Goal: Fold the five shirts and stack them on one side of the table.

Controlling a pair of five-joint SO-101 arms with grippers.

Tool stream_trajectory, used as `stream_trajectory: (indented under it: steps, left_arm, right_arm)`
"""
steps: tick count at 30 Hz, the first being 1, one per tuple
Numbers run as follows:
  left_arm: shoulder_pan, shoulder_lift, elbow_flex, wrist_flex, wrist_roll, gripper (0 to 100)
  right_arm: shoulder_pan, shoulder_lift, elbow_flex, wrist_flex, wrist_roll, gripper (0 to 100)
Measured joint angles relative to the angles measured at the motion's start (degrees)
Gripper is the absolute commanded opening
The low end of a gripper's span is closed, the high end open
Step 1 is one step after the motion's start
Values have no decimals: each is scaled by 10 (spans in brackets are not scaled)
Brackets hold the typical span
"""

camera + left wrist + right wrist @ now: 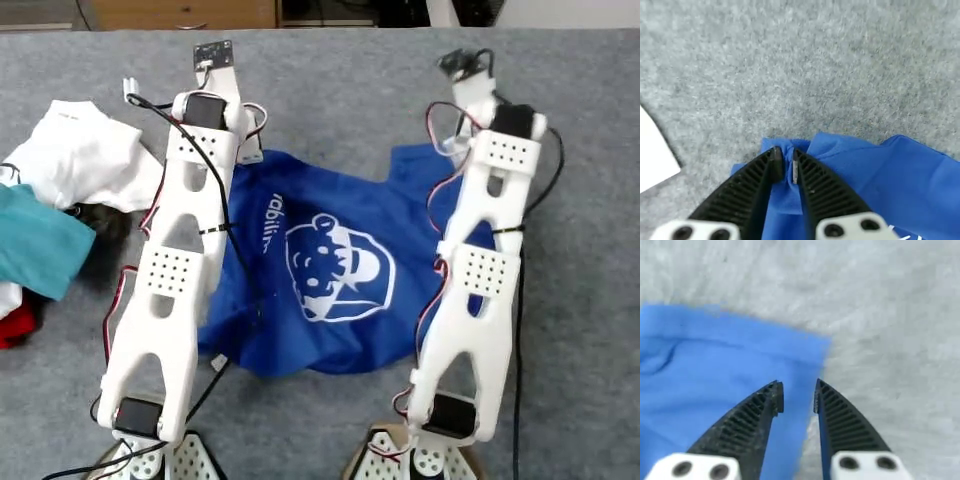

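Blue shirt (330,270): lies spread, somewhat rumpled, in the middle of the grey table (340,90), white print facing up, between and partly under the two arms.
Far edge of the blue shirt: both wrist views show it against the bare grey cloth of the table.
Left gripper (785,162): black fingers drawn nearly together, pinching a small raised fold of the blue shirt (880,170) at its far corner.
Right gripper (797,397): fingers spread apart above the far corner of the blue shirt (715,365); one finger hangs over the cloth, the other over the shirt's side edge beside the grey surface; nothing is held between them.
Left arm (175,270): white, stretched out along the shirt's left side.
Right arm (480,270): white, stretched out along the shirt's right side.
White shirt (80,150): crumpled at the table's left side, just beside the left arm.
Teal shirt (35,245): lies against the white one, at the left edge.
Black cloth (100,225): shows between the white and teal shirts.
Red cloth (15,325): a bit shows below the teal shirt at the left edge.
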Motion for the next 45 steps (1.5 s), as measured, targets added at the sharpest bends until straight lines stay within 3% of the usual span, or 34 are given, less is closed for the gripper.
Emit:
stream_trajectory:
  steps: [6,13,24,30,33,41,45]
  left_arm:
    - [0,0,0,2,0,19]
    - [0,5,0,2,0,19]
    - [0,4,0,2,0,19]
    - [0,4,0,2,0,19]
    - [0,4,0,2,0,19]
    - [0,4,0,2,0,19]
    - [0,4,0,2,0,19]
  right_arm:
    - [13,2,1,-72,31,113]
    - [16,2,114,-186,33,115]
    - [15,-1,197,-260,132,114]
    - [4,-6,224,-270,205,103]
    - [4,-9,228,-265,231,0]
    - [4,-11,224,-260,238,1]
    - [2,-20,185,-195,239,1]
